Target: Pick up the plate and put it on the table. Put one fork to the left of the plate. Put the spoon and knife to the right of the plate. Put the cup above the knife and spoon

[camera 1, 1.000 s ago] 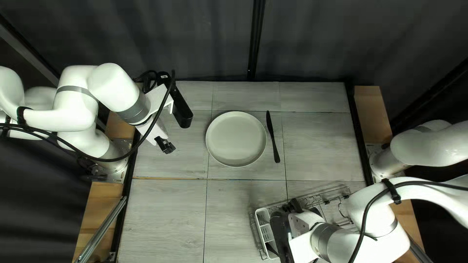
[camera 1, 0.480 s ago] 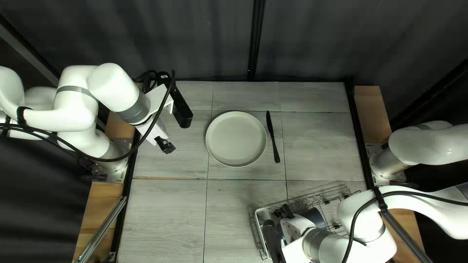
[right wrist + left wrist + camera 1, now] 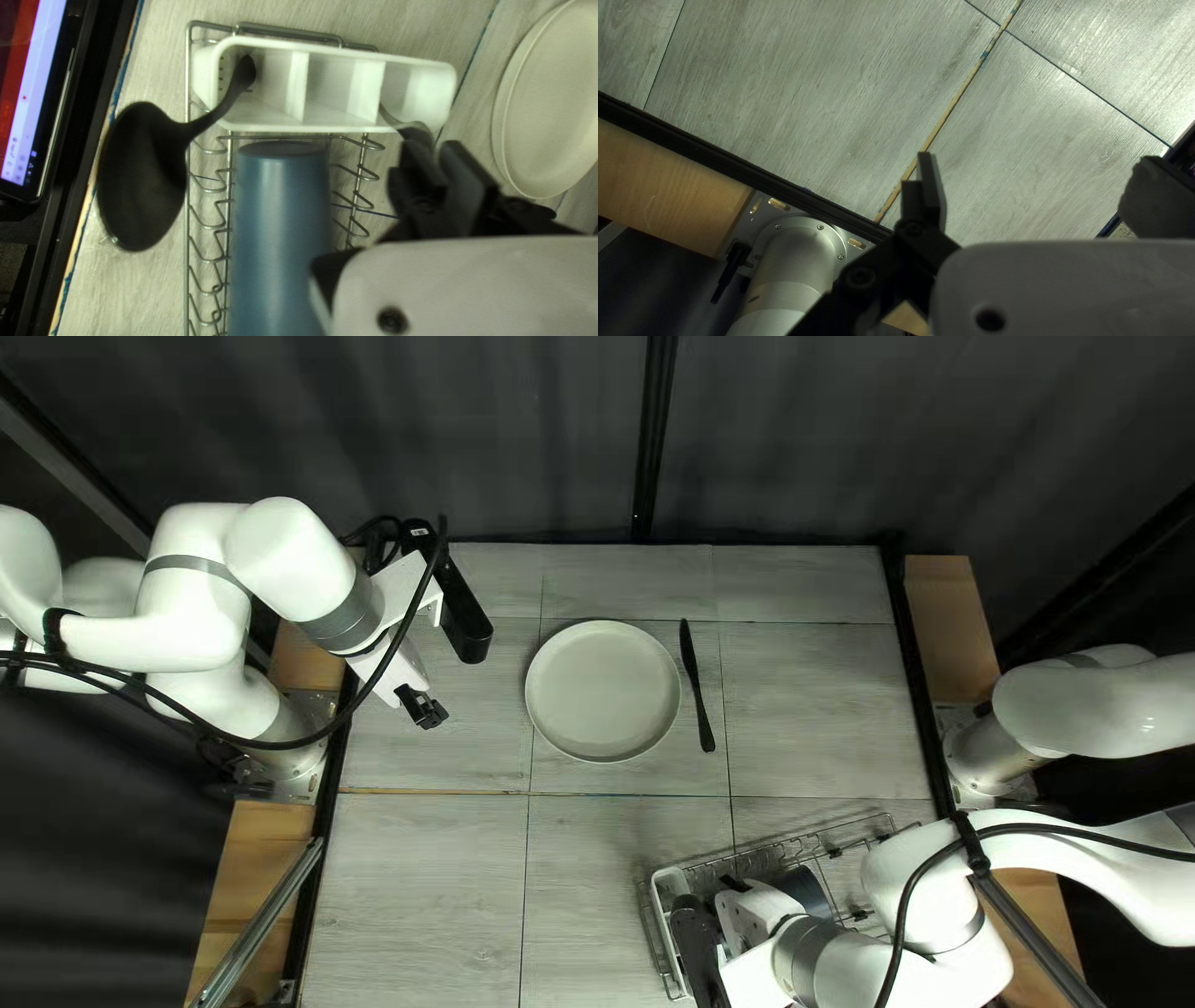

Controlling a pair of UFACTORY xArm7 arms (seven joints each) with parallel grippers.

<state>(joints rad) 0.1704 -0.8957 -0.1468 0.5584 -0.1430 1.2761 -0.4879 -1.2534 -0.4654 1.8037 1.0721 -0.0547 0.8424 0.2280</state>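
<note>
The bench point(image 3: 429, 896) is covered with pale grey, wood-grained panels, and a strip of bare wood point(image 3: 943, 616) is seen along its left and right edges. Behind the far edge a dark curtain point(image 3: 373, 429) is hung, and it is divided by a black post point(image 3: 653, 429).

The plate point(image 3: 602, 691) is set flat near the middle of the bench. The knife point(image 3: 696, 686) is laid just to its right, apart from it, lengthwise from near to far. At the near right corner a wire rack point(image 3: 840, 835) is placed, with a white cutlery holder point(image 3: 327, 84) at its left end. The spoon point(image 3: 140, 177) is stood in one end compartment of the holder, and its bowl is leaned out beyond the rack. The blue cup point(image 3: 280, 224) is laid on its side on the rack wires, next to the holder.

The left fingers point(image 3: 924, 182) are spread wide above bare bench near the left arm's base point(image 3: 794, 261); nothing is held or touched by them. The right fingers point(image 3: 418, 154) are brought close together, with almost no gap, at the holder's other end compartment, on the plate's side. Something thin is clamped between them.
</note>
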